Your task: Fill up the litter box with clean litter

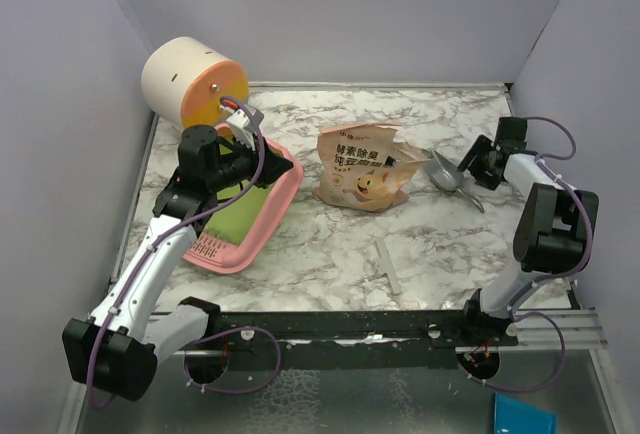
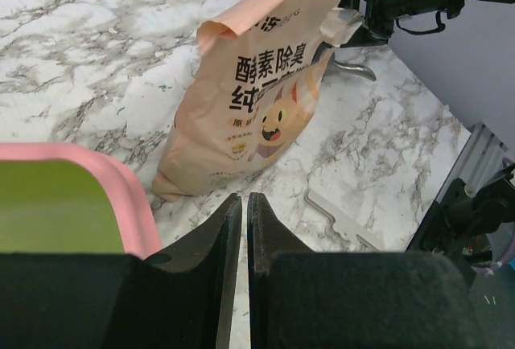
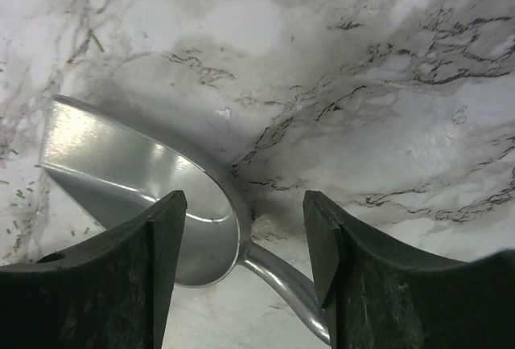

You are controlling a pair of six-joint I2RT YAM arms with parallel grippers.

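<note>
A grey-veined marble worktop [image 1: 420, 244] carries the scene. On it, directly beneath the left pincer [image 2: 244, 204] and running off to its left in the wrist view, lies the litter box [image 1: 272, 216]: a shallow pink plastic tray with rounded corners, a smooth lime-green bottom, and a slotted pink grille at the end nearest the arm bases. The left pincer hangs over the tray's rim with its fingers drawn to a thin slit, nothing between them. Behind that pincer, against the back wall, a cream cylinder with an orange face [image 1: 190, 79] sits tipped toward the tray. Straight ahead of the left pincer stands a tan paper bag [image 1: 365, 169], crumpled at the top, printed with Chinese characters and a cartoon cat. Beyond the bag, the right pincer [image 3: 243, 200] stands wide, its fingers straddling a metal scoop [image 3: 137, 172] where bowl meets handle, clear of both sides. A white strip [image 1: 388, 264] lies flat between bag and bases. A few green flecks [image 3: 18, 196] dot the marble left of the right pincer.
</note>
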